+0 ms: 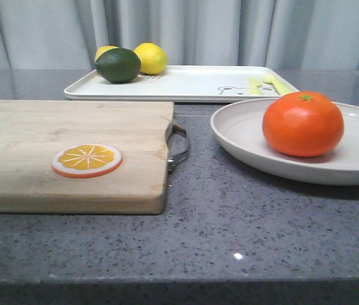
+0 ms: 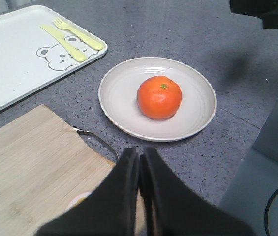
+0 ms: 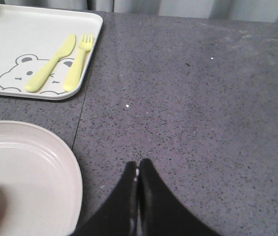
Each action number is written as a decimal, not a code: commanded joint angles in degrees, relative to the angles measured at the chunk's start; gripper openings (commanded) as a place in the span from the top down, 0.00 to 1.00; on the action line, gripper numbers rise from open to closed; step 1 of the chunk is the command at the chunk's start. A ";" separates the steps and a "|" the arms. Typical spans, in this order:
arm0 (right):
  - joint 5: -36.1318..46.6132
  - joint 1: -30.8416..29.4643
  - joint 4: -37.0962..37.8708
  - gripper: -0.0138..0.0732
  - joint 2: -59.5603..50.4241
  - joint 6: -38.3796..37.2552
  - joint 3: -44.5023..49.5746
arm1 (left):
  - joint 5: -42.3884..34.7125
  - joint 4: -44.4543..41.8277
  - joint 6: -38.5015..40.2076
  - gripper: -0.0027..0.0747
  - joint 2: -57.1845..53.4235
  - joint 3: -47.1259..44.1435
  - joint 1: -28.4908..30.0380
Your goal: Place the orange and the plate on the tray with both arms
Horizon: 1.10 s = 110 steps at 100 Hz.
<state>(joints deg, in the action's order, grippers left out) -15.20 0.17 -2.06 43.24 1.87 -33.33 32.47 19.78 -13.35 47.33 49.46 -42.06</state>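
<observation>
With the orange (image 1: 302, 124) sitting on the plate (image 1: 243, 136) just in front of the tray (image 1: 192, 82), nothing is grasped yet: both the left gripper (image 2: 139, 164) and right gripper (image 3: 138, 174) hover closed and must open first.

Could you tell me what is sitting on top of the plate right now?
The orange sits alone near the middle of the plate, stem spot up. The plate surface under the fruit is hidden; the rest of the plate looks bare.
</observation>
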 commanded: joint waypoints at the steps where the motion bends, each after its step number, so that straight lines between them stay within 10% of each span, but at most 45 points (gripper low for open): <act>1: 1.30 -0.06 -0.06 0.92 0.57 0.46 -3.22 | -4.30 0.95 -0.08 0.99 -5.35 -1.96 0.04; 49: -19.74 -0.06 -0.11 0.90 11.34 0.77 -13.72 | -4.43 0.95 -0.08 0.99 -19.18 -12.97 0.04; 78: -25.13 -0.06 -2.16 0.40 16.69 1.32 -20.48 | -4.43 0.95 -0.08 0.99 -19.18 -12.97 0.04; 110: -35.58 2.40 -5.03 0.39 27.03 1.49 -28.60 | -4.43 0.95 -0.08 0.99 -19.18 -12.97 0.04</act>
<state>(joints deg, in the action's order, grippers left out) -50.05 1.03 -5.87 68.13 2.53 -58.48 32.34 19.78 -13.35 27.97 35.03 -42.06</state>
